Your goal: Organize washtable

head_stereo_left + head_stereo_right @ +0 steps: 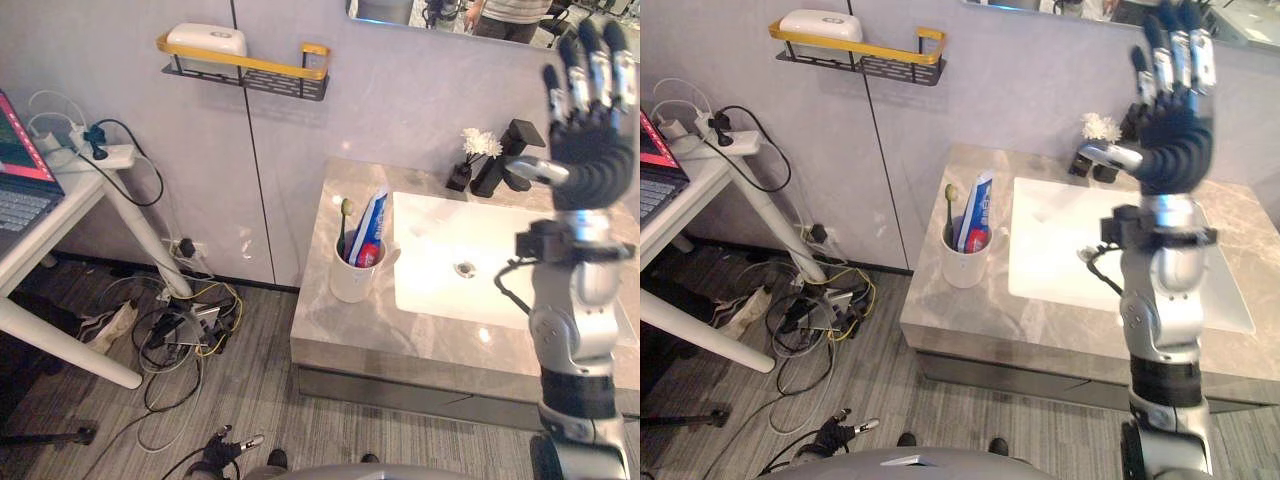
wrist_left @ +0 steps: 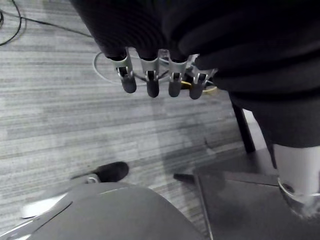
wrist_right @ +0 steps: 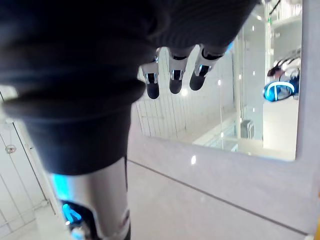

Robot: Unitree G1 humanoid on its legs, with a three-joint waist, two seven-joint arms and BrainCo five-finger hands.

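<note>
The white cup (image 1: 352, 278), holding a toothbrush (image 1: 346, 210) and a toothpaste tube (image 1: 372, 228), stands near the counter's (image 1: 340, 335) left edge. It is probably light, rigid and slick, so grip it round the middle. The right hand (image 1: 1175, 110) is raised, fingers straight and empty; the left hand (image 2: 150, 82) hangs relaxed.

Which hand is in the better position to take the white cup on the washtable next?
Probably the right. The right hand is raised above the washtable, fingers straight and empty. The left hand hangs low near the floor, below the tabletop, though the cup stands toward that side.
</note>
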